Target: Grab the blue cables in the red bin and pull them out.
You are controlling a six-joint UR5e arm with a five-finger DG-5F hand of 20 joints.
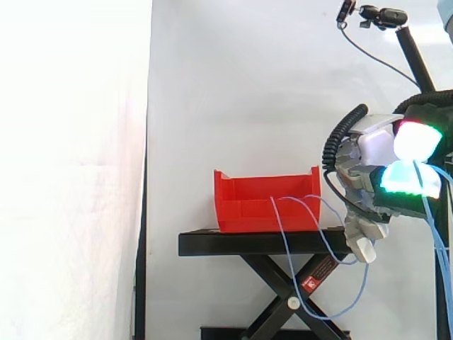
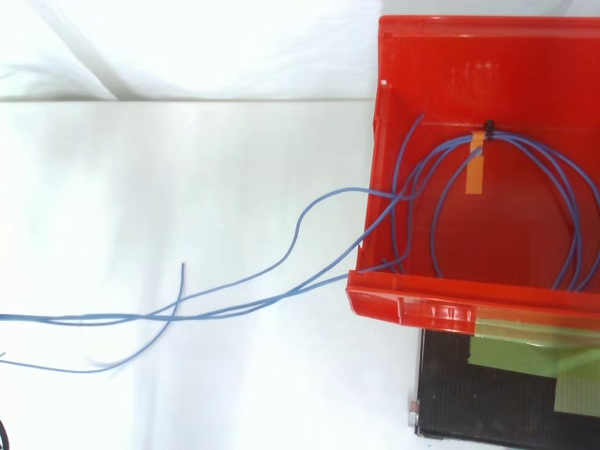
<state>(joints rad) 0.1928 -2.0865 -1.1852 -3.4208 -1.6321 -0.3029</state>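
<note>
A red bin (image 1: 265, 205) stands on a black stand (image 1: 248, 243) before the white curtain. Inside the bin (image 2: 412, 305) a coil of blue cables (image 2: 302, 223) lies, bound by a black tie (image 2: 476, 164). Several strands run out over the bin's side wall and off toward the left edge of the top view. In the side view the blue cables (image 1: 282, 237) hang in loose loops below the stand and rise to my hand (image 1: 382, 177) at the right. The hand sits clear of the bin, a little above its rim, with fingers curled on the strands.
The black scissor stand (image 2: 487, 403) carries green tape (image 2: 525, 356) near the bin's front. A camera on a black pole (image 1: 382, 14) stands above the hand. White cloth covers the floor (image 2: 141, 234) under the trailing strands.
</note>
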